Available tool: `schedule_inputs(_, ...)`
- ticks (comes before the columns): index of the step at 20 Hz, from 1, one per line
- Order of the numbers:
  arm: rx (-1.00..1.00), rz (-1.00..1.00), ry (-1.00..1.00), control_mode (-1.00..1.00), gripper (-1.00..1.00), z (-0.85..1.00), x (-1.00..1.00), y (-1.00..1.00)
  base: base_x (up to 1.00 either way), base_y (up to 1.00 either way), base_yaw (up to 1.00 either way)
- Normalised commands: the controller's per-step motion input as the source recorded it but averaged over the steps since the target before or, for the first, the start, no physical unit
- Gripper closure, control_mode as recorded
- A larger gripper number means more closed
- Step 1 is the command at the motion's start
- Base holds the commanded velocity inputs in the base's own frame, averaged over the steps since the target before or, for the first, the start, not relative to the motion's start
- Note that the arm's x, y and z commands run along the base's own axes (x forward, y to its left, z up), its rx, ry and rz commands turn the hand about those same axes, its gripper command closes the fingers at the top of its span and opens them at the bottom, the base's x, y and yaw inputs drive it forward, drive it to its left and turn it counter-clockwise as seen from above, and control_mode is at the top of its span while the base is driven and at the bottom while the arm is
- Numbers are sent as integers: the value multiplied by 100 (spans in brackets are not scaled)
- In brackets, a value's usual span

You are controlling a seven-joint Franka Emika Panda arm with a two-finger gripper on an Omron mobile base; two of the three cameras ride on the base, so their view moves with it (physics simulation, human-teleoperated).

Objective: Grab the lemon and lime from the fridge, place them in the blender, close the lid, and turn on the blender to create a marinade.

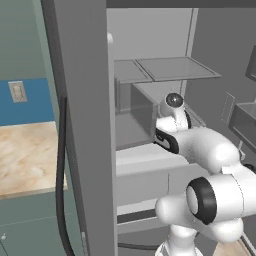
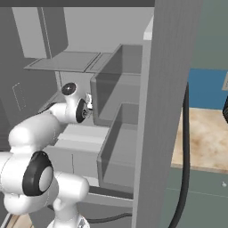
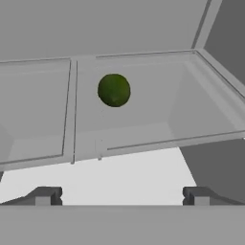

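Observation:
The grey fridge (image 1: 80, 125) (image 2: 164, 111) stands open, and my white arm reaches into it. In the hand view a dark green lime (image 3: 114, 90) lies in a pale grey drawer (image 3: 143, 119), ahead of the hand and a little left of centre. My gripper (image 3: 122, 196) is open, its two dark fingertips (image 3: 45, 195) wide apart with nothing between them, a good way short of the lime. The lemon and the lid are out of view. A dark shape (image 2: 225, 109), cut off at the right edge over the counter, may be the blender; I cannot tell.
A glass shelf (image 1: 170, 67) (image 2: 67, 60) spans the fridge above the arm. Door bins (image 1: 245, 120) hang to the right of the arm. A wood-look counter (image 1: 25, 155) (image 2: 205, 138) on teal cabinets lies beyond the fridge wall, along which a black handle (image 1: 61, 175) runs.

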Motion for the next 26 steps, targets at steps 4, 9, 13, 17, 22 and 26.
schedule_inputs(4, 0, 0, 6, -100, -100, -29, 49, 0, 0, 0, 0)
schedule_inputs(9, 0, 0, 8, -100, -100, -9, 56, -8, 0, 0, 0)
schedule_inputs(13, 0, 0, 7, -100, -100, -15, 52, -12, 0, 0, 0)
schedule_inputs(17, 0, 0, 1, -100, -100, -34, 40, -3, 0, 0, 0)
schedule_inputs(22, 0, 0, 0, -100, -100, -28, 44, 0, 0, 0, 0)
schedule_inputs(26, 0, 0, 1, -100, -100, -13, 51, 0, 0, 0, 0)
